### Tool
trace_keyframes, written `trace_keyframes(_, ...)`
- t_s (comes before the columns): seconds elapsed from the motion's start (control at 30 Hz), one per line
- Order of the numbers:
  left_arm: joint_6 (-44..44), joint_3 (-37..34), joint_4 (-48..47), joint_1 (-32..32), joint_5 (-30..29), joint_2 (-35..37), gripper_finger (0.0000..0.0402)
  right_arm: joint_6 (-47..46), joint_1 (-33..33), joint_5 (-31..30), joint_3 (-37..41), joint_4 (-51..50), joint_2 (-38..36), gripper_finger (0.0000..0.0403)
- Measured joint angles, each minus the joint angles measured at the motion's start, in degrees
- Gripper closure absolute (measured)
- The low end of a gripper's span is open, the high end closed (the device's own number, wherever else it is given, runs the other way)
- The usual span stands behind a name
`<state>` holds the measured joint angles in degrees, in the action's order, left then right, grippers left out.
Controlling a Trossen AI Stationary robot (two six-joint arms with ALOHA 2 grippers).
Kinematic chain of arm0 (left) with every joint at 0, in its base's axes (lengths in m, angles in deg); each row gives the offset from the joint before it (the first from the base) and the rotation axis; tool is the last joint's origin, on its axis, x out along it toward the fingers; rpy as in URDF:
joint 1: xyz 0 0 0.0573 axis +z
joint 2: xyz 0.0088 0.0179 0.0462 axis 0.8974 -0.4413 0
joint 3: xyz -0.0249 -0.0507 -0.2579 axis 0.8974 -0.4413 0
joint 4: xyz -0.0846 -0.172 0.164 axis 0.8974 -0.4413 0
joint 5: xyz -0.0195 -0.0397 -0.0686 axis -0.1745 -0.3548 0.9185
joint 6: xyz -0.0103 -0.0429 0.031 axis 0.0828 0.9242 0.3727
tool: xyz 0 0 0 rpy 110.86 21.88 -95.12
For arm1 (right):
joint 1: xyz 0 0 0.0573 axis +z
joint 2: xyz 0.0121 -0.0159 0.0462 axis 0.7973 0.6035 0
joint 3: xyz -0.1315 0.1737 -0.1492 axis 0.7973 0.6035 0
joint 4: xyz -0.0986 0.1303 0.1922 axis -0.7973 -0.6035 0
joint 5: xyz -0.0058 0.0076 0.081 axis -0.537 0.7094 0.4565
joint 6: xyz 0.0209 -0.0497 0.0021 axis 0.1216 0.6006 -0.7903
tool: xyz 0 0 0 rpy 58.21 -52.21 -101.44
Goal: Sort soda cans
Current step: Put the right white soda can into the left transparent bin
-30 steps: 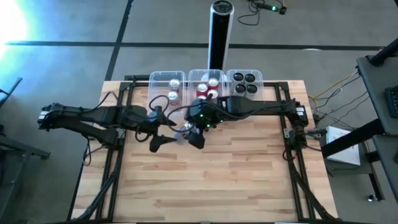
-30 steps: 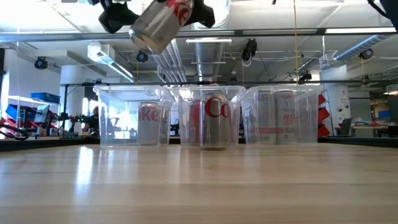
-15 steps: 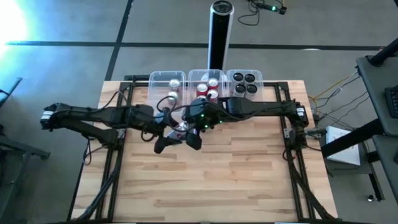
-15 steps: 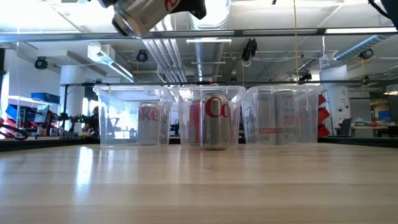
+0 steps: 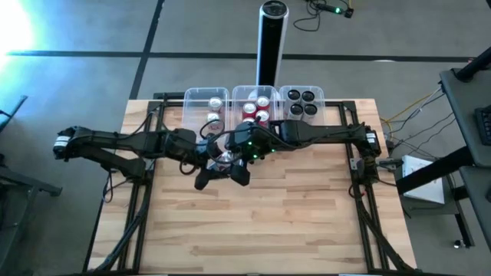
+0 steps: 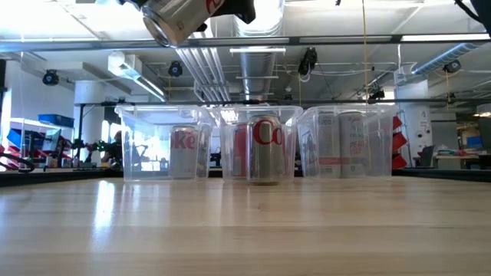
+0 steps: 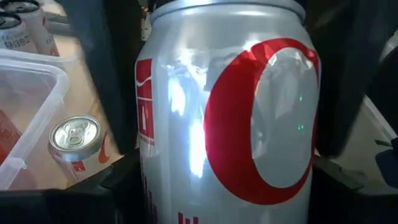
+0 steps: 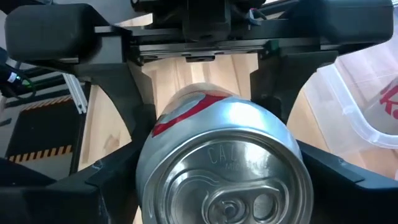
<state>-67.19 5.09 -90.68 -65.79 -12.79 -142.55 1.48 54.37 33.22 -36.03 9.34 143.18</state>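
A silver soda can with a red logo is held tilted in the air above the table's middle, and it shows at the top of the low view. My right gripper reaches in from the far right and is opening to let go of the can. My left gripper comes from the left and is shut on the same can. A second silver can stands on the table by the middle tub. Other cans stand in the three clear tubs: silver ones, red ones and dark ones. My left gripper has the can's side wall pinched between its two fingers, which lie across the can. In the right wrist view its fingers sit at the can's bottom half. The can is lifted clear. My right gripper is opening around the can near the top end, one finger on each side. The fingers lie along the can, slanting down from the far right. The can's top faces the wrist camera, and the can is tilted, clear of the table.
Three clear tubs stand in a row at the table's far edge, with a tall black post behind them. Black frame rails run along the table's left and right sides. Bare wood fills the near half.
My left gripper has moved toward the table's right, up to the can held by my right gripper, and now has its fingers around the can. The can has risen a little in the low view, staying tilted.
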Motion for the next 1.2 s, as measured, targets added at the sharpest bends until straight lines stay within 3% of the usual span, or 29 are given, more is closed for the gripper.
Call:
trace_keyframes(0.13, -1.31, 0.0, -0.8, -0.05, -1.64, 2.01, 0.0121, 0.67, -0.14, -1.48, -4.01, -1.58, -0.33, 0.0047)
trace_keyframes(0.33, -2.53, 0.72, 0.88, 0.39, -8.98, 10.71, 0.0121, 5.71, -0.13, -10.49, -14.65, -6.92, -0.74, 0.0043)
trace_keyframes(0.53, -2.11, 0.45, 11.81, 0.7, -14.75, 19.52, 0.0121, 11.98, -0.15, -15.45, -16.24, 0.93, -0.53, 0.0042)
trace_keyframes(0.7, -2.14, 0.41, 23.87, 0.74, -16.77, 22.37, 0.0121, 16.99, -0.13, -15.18, -15.48, 18.6, 3.41, 0.0042)
trace_keyframes(0.8, -2.91, 0.41, 24.92, 0.74, -14.95, 22.4, 0.0121, 14.7, -0.37, -9.67, -15.71, 25.2, 6.17, 0.0042)
trace_keyframes(0.97, -3.16, -0.05, 24.04, 0.66, -12.36, 21.42, 0.0121, 4.83, -1.29, -6.46, -16.57, 25.93, 8.18, 0.0042)
trace_keyframes(1.2, -3.2, 0.0, 23.85, 0.68, -11.2, 18.46, 0.0121, 0.36, -1.61, -3.24, -16.62, 24.09, 8.37, 0.0047)
